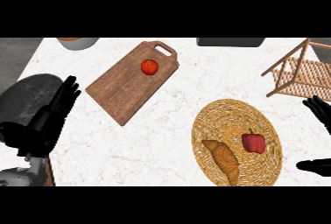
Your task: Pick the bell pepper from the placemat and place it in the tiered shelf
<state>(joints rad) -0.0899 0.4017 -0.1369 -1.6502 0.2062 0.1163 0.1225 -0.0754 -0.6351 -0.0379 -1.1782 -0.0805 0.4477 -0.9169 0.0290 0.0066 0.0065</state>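
Where the woven placemat (213, 118) lies on the bench (161, 144), the red bell pepper (253, 142) sits beside a croissant (223, 159). Right hand (318, 111) spread open at the view's right edge, clear of the pepper. Left hand (55, 111) rests open, far left. Tiered shelf (301, 74) upper right; tomato (149, 67) on cutting board (123, 89).

The white marbled stone counter (161, 144) carries a round woven straw placemat (223, 116). Up-left of the placemat lies a brown wooden cutting board (123, 89); up-right stands a light wooden slatted tiered shelf (304, 76).
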